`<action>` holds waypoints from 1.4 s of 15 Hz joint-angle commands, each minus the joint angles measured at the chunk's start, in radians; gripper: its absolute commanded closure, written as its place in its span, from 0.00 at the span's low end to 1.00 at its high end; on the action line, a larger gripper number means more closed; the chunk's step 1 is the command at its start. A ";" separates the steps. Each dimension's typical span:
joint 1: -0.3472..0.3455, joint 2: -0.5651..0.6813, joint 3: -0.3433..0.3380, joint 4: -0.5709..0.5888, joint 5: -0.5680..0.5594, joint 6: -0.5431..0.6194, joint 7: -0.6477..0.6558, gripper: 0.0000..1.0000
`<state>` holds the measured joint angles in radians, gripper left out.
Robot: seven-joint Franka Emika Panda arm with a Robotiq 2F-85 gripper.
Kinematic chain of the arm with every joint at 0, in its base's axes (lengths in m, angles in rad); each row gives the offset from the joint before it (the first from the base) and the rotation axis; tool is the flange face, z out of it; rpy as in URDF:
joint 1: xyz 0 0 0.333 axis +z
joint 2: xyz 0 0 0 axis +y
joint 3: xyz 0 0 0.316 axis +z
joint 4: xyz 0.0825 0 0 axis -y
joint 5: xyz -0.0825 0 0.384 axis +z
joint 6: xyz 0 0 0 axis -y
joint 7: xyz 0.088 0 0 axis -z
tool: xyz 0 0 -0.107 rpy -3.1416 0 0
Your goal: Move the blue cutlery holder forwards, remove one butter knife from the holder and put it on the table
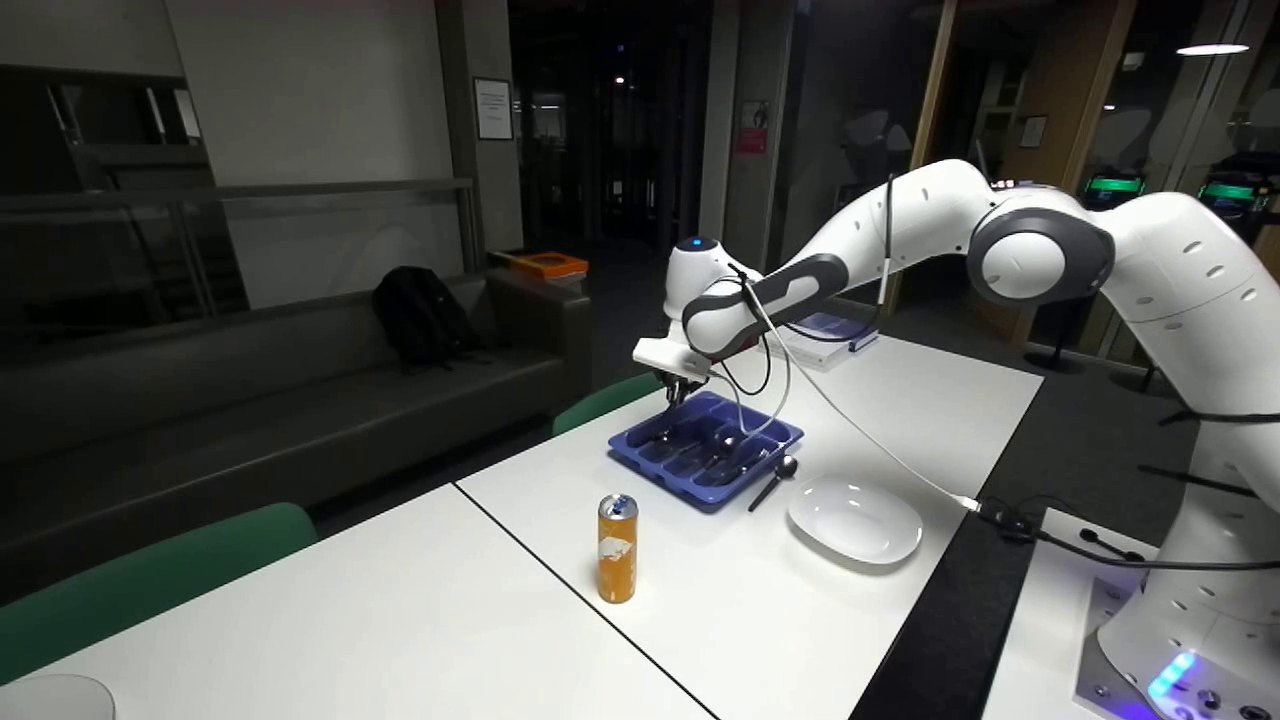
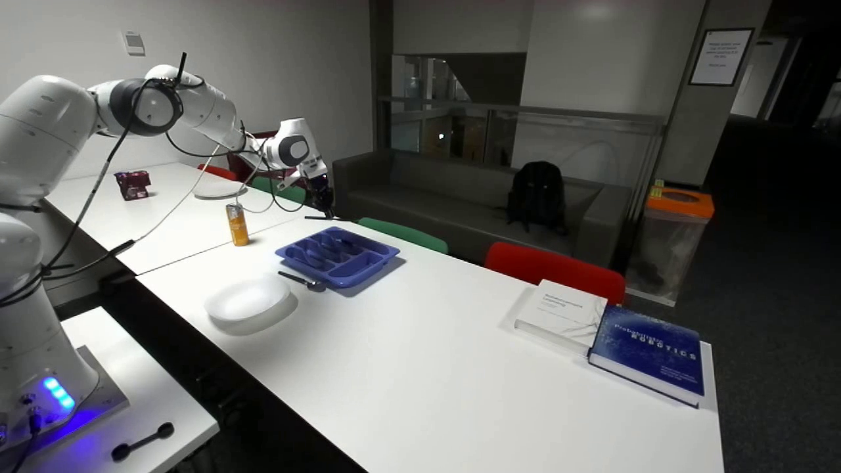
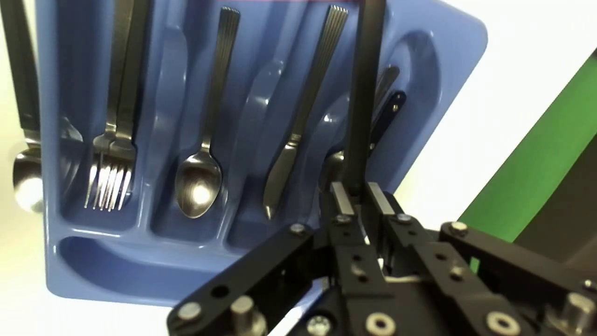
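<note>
The blue cutlery holder (image 1: 660,477) lies on the white table (image 1: 400,600); it also shows in an exterior view (image 2: 358,270) and the wrist view (image 3: 140,277). It holds forks (image 3: 116,116), a spoon (image 3: 199,184), a steel butter knife (image 3: 298,126) and small pieces in the end compartment. My gripper (image 3: 358,198) is shut on a long dark-handled piece, seemingly a knife (image 3: 366,93), held level above the holder's end compartment; its far part is hidden between the jaws. In both exterior views my gripper (image 1: 674,398) (image 2: 328,211) is near the holder's far side.
A dark-handled spoon (image 1: 775,480) lies on the table beside the holder. A white plate (image 1: 830,540) and an orange can (image 1: 617,565) stand nearby. Two books (image 2: 565,312) (image 2: 647,351) lie at the table's end. Green chairs (image 2: 404,235) line the far edge.
</note>
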<state>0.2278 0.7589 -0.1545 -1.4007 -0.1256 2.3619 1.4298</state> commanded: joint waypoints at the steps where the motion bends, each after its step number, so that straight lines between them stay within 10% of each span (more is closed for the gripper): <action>1: -0.006 -0.154 0.067 -0.201 -0.007 0.056 -0.164 0.97; 8: -0.033 -0.253 0.149 -0.370 0.029 0.089 -0.502 0.97; 16: 0.008 -0.169 0.109 -0.273 0.019 0.047 -0.423 0.97; 21: -0.011 -0.221 0.160 -0.336 0.038 0.040 -0.625 0.97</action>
<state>0.2239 0.5942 -0.0162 -1.6795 -0.1059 2.4093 0.9054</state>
